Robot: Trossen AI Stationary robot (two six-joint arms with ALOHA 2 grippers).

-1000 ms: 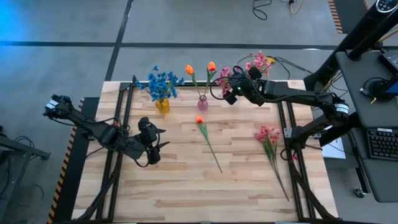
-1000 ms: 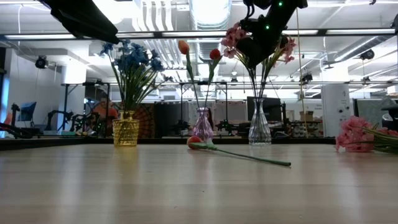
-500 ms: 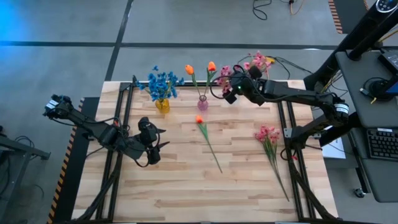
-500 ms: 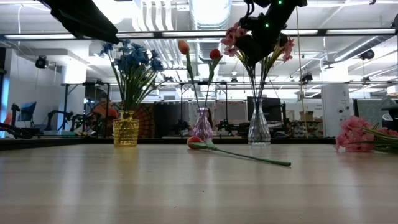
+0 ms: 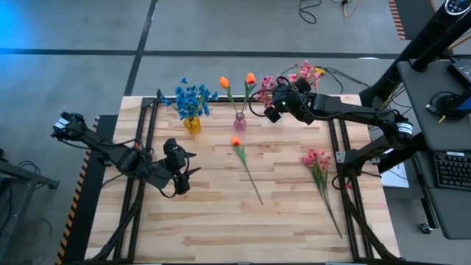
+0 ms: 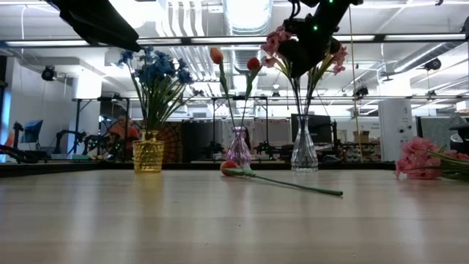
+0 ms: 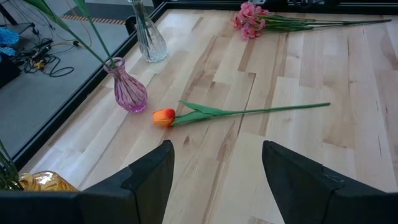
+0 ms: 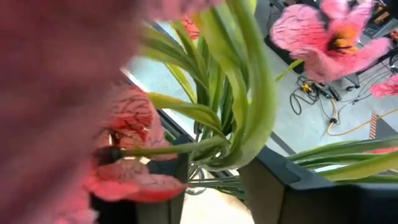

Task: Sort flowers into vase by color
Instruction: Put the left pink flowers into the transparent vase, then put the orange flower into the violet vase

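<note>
The flowers are partly sorted. Blue flowers (image 5: 193,97) stand in a yellow vase (image 5: 192,124) at the back of the desk (image 5: 213,213). Two orange buds (image 5: 237,80) stand in a small pink vase (image 5: 240,121) next to it. A pink spray (image 6: 304,45) stands in a clear vase (image 6: 305,150) to the right of that.

Two flowers are not in a vase yet. One orange tulip (image 5: 246,170) lies flat in the middle of the desk. Its bud points to the pink vase and its stem points to the front. A bunch of pink flowers (image 5: 321,179) lies flat on the right side, blooms to the back, stem to the front.

The right gripper (image 5: 275,108) is up high at the pink spray, above the clear vase. In its own wrist view the green stems run between its jaws, but I cannot tell if the jaws grip them or are letting go.

The left gripper (image 7: 214,180) hangs over the left part of the desk. Its jaws are open and hold nothing. The orange tulip lies just ahead of them, its stem lying crosswise. This arm looks nearer to it. The lying pink bunch is nearer the right arm.
</note>
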